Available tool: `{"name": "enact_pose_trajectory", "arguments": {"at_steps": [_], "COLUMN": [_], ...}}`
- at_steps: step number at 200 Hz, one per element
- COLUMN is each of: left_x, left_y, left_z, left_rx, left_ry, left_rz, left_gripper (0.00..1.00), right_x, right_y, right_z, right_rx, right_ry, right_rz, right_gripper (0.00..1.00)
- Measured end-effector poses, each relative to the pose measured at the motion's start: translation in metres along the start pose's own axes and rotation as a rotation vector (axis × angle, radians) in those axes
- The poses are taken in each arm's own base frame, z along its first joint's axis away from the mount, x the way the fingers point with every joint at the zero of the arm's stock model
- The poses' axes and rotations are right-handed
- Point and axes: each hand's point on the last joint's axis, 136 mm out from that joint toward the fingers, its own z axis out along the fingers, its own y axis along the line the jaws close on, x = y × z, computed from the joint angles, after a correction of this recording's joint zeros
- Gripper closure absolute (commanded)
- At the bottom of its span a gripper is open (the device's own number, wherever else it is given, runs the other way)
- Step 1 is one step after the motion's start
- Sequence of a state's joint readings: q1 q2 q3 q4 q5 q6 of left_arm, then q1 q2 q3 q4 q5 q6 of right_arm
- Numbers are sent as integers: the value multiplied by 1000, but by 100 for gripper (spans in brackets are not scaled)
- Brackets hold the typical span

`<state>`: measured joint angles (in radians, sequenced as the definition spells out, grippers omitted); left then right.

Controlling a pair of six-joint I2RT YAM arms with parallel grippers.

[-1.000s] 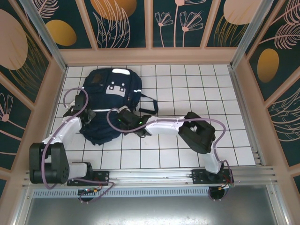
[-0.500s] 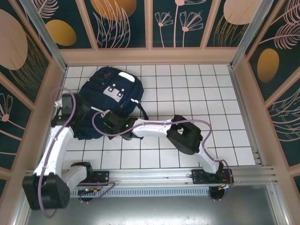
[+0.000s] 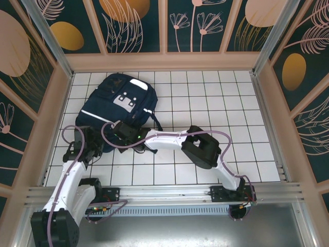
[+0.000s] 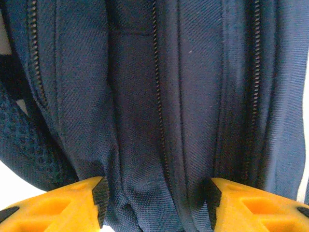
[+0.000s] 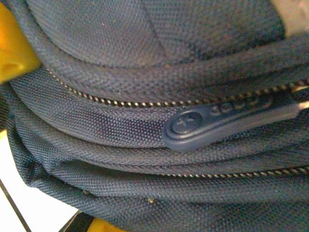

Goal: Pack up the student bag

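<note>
The left tool [image 4: 154,193] stands open astride the student bag [image 3: 121,100], lower left of frame, likely to steady it; the open right tool [image 3: 119,131] sits by the zip pull [image 5: 193,126], probably to work it

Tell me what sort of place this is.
Probably a robot test cell: a white square-tiled tabletop, dark teal wall panels painted with flowers, and two white robot arms bolted to a silver metal rail.
</note>
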<state>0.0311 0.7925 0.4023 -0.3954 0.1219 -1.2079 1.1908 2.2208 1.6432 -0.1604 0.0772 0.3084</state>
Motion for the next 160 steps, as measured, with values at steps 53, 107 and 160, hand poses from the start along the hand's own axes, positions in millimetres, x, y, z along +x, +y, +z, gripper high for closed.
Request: {"name": "enact_pose_trajectory", "arguments": {"at_steps": [53,107,160], "left_x": [1,16,27], "left_y": [-4,1,23], "left_z": [-14,-29,-10], "left_rx": [19,58,8], "left_ry": [-4,50,95], "left_rz": [-22,-62,-108], "left_gripper": [40,45,49], "right_x": [-3,-9,-8], "right_y": [0,2,2], "right_z": [0,-1,-1], "right_rx": [-1,-4,-4], "right_ry": [-3,-13,-12], "right_rz": [14,16,17], "right_gripper": [100,100,100]}}
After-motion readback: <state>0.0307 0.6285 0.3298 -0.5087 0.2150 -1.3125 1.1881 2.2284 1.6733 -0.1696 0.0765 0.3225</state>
